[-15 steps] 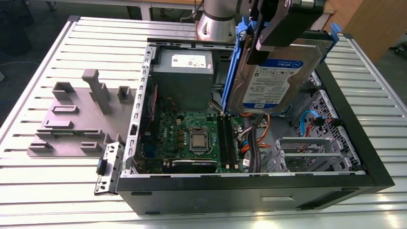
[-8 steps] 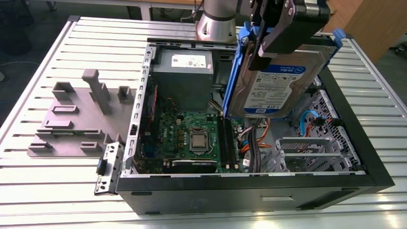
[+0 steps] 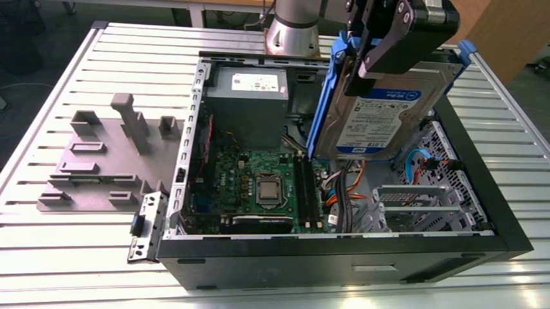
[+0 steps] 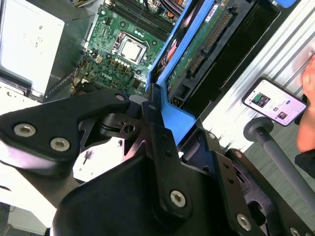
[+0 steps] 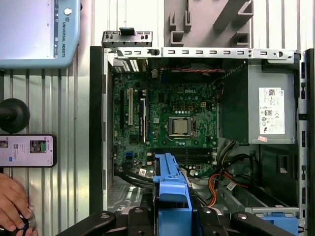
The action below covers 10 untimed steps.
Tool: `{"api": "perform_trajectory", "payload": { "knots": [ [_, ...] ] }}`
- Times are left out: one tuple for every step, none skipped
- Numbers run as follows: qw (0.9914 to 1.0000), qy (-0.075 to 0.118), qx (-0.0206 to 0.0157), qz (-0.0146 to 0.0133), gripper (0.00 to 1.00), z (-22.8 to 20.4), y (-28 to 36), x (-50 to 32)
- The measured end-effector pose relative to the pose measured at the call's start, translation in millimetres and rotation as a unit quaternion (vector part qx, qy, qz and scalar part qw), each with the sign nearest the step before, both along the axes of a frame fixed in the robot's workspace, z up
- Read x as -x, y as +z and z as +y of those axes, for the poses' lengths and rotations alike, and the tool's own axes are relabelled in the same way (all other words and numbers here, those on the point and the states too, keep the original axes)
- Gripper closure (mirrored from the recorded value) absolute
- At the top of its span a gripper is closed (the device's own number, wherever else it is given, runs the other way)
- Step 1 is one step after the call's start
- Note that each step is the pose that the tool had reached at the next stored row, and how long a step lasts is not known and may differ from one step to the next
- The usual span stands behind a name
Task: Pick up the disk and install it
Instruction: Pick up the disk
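Your gripper [image 3: 371,61] is clamping the disk [image 3: 378,119] on edge above the computer case [image 3: 326,251], toward the exterior view's right.

There is one disk [image 3: 378,121], one open computer case [image 3: 344,250] and one grey fixture plate [image 3: 120,168]. One phone [image 5: 27,151] lies on the worktop [image 3: 77,257]; one hand [image 5: 12,199] shows.

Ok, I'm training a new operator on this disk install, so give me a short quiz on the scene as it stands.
1. True or false: the disk lies flat in a bay inside the computer case.
2. What is the gripper shut on? A the disk; B a screwdriver; C nothing.
3. In the exterior view, on which side of the case is the grey fixture plate?
Key: 1 false, it hangs on edge above the open case; 2 A; 3 the exterior view's left.
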State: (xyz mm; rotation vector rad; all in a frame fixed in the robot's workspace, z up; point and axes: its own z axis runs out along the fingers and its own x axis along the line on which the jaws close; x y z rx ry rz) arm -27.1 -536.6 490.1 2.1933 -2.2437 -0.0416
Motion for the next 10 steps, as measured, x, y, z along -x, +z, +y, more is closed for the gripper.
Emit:
{"api": "perform_trajectory", "payload": {
  "knots": [
    [1.0, 0.0, 0.0, 0.0, 0.64, 0.0, -0.1, 0.0],
    [1.0, 0.0, 0.0, 0.0, 0.64, -0.1, -0.2, -0.1],
    [1.0, 0.0, 0.0001, 0.0, 0.64, -0.2, -0.3, -0.1],
    [1.0, 0.0, 0.0, 0.0, 0.64, -0.6, -0.6, -0.1],
    [1.0, 0.0, -0.0001, 0.0, 0.64, -1.0, -0.8, -0.1],
    [1.0, 0.0, 0.0, 0.0, 0.64, -1.5, -0.9, -0.2],
    [1.0, 0.0, 0.0, 0.0, 0.64, -2.4, -1.1, -0.2],
    [1.0, 0.0, -0.0001, 0.0, 0.64, -3.3, -1.4, -0.2],
    [1.0, 0.0, -0.0001, 0.0, 0.64, -4.1, -1.5, -0.1],
    [1.0, 0.0, -0.0001, 0.0, 0.64, -4.6, -1.6, -0.1]
  ]
}}
